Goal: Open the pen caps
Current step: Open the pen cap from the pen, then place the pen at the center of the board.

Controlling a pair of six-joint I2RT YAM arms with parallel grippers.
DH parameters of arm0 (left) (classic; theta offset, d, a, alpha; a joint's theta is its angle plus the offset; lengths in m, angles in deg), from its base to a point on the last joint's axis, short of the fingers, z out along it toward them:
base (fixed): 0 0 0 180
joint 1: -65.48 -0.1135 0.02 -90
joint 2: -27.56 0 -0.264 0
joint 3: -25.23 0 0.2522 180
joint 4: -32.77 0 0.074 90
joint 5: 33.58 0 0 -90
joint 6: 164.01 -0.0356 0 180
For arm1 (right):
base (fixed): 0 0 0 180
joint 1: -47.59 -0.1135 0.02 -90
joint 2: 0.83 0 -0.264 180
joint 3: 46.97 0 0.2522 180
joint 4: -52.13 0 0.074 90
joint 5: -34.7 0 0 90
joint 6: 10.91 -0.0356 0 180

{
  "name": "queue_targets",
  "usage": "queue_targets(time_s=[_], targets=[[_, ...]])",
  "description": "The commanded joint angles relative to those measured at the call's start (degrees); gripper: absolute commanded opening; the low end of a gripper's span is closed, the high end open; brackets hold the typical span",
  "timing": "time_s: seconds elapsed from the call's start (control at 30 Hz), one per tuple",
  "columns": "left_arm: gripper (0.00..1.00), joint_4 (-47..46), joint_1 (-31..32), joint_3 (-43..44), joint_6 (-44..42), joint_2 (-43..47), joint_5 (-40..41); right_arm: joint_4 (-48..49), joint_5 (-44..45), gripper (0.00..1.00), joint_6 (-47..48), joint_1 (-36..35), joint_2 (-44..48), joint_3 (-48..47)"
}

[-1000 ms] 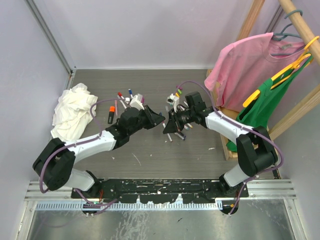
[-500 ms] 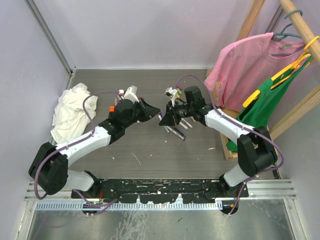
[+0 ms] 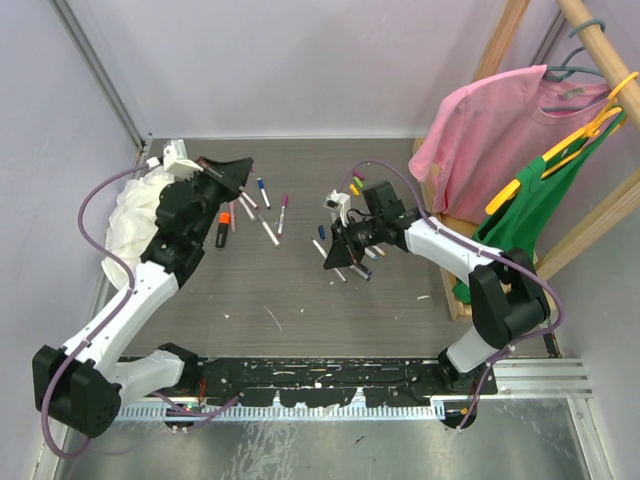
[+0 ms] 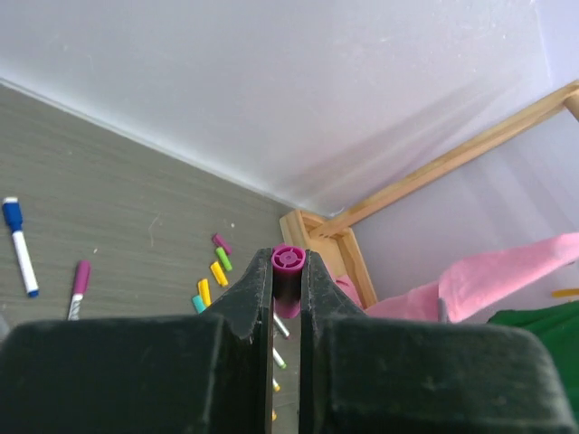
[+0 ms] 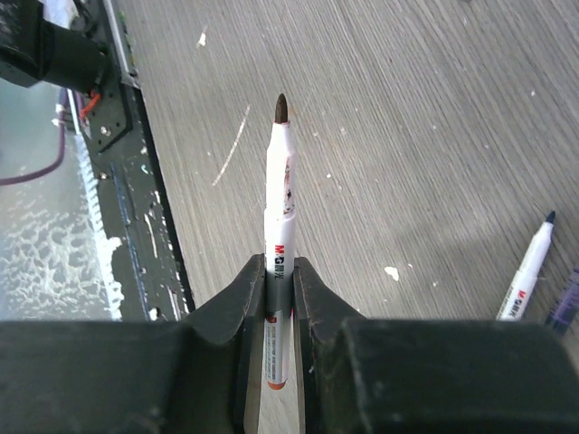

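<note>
In the overhead view, the left tool (image 3: 238, 172) is hanging raised over the far left of the grey wood-grain table (image 3: 300, 310), beside the crumpled white cloth rag (image 3: 135, 215). The right tool (image 3: 334, 256) is sitting low near the middle, next to a cluster of thin white pens (image 3: 362, 262). Between the arms, a blue-capped white pen (image 3: 262, 190) and a purple-capped white pen (image 3: 283, 210) are lying with caps on. In the left wrist view, the left tool is pinching a small purple plastic cap (image 4: 288, 262) at its tips, clear of the table, and loose yellow, green and pink caps (image 4: 215, 269) are lying on the table beyond. In the right wrist view, the right tool is clamping a thin white-barrelled marker pen (image 5: 281, 190) by its barrel, its dark tip bare and pointing away, while another uncapped pen (image 5: 529, 267) is lying at the right edge. This pen's cap is therefore off and several others look done, but at least the two capped pens are waiting.
</note>
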Motion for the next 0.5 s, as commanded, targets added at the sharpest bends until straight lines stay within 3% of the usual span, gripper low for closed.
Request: queue_targets(time_s=[0.0,0.47], targets=[[0.00,-2.05,-0.57,-6.15,-0.95,4.71,-1.63,-4.61,3.44,0.01,6.30,-0.17,1.30,-3.19],[0.00,-4.55,-0.70,-26.84,7.73,13.47,-10.74,-15.50,13.80,0.01,14.56,-0.33,-0.91,-6.18]])
